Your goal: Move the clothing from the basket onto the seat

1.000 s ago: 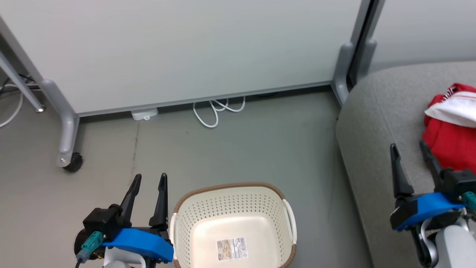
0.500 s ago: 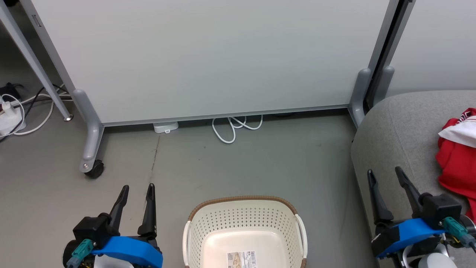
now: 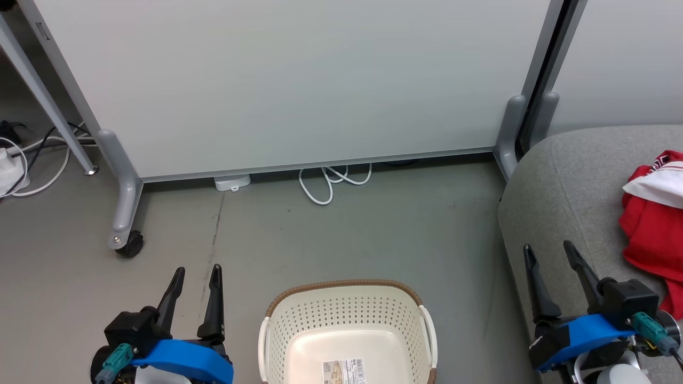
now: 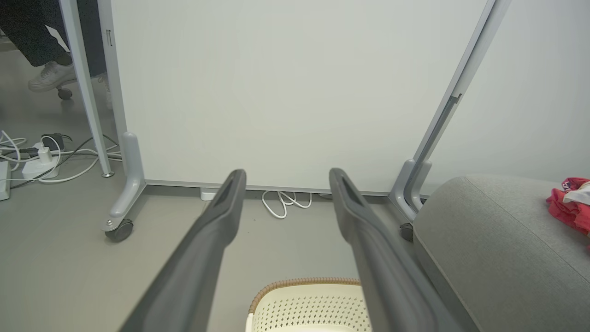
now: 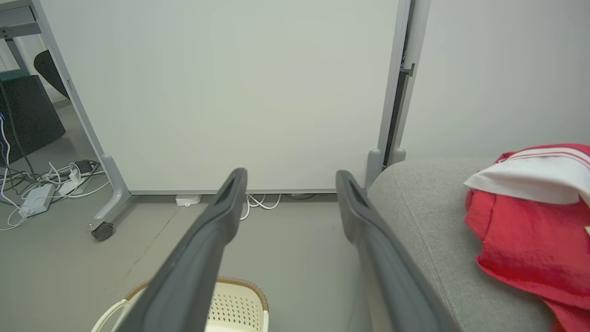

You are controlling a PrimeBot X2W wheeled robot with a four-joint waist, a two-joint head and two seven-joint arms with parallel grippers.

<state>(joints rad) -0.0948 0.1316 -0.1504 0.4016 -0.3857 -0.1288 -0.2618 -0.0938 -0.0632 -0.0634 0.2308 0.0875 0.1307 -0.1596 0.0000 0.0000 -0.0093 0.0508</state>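
Observation:
The red clothing point(image 3: 652, 229) with a white panel lies on the grey seat point(image 3: 565, 181) at the right edge; it also shows as clothing point(image 5: 525, 230) on the seat point(image 5: 415, 216) in the right wrist view. The cream basket point(image 3: 347, 309) with a brown rim stands on the floor at the bottom centre, holding only a paper label on its bottom. My left gripper point(image 3: 196, 271) is open, left of the basket. My right gripper point(image 3: 549, 248) is open over the seat's near edge, left of the clothing. Both are empty.
A white partition panel point(image 3: 288, 80) on grey wheeled feet point(image 3: 125, 240) stands behind the basket. White cables point(image 3: 325, 184) lie under it, and more cables and a power strip point(image 3: 10, 170) at far left. A person's shoe point(image 4: 50, 76) shows beyond the panel.
The head camera has tilted up and shifted, so the basket sits lower in the picture. My right gripper has drawn back from the clothing toward the seat's near edge. Both grippers stay open.

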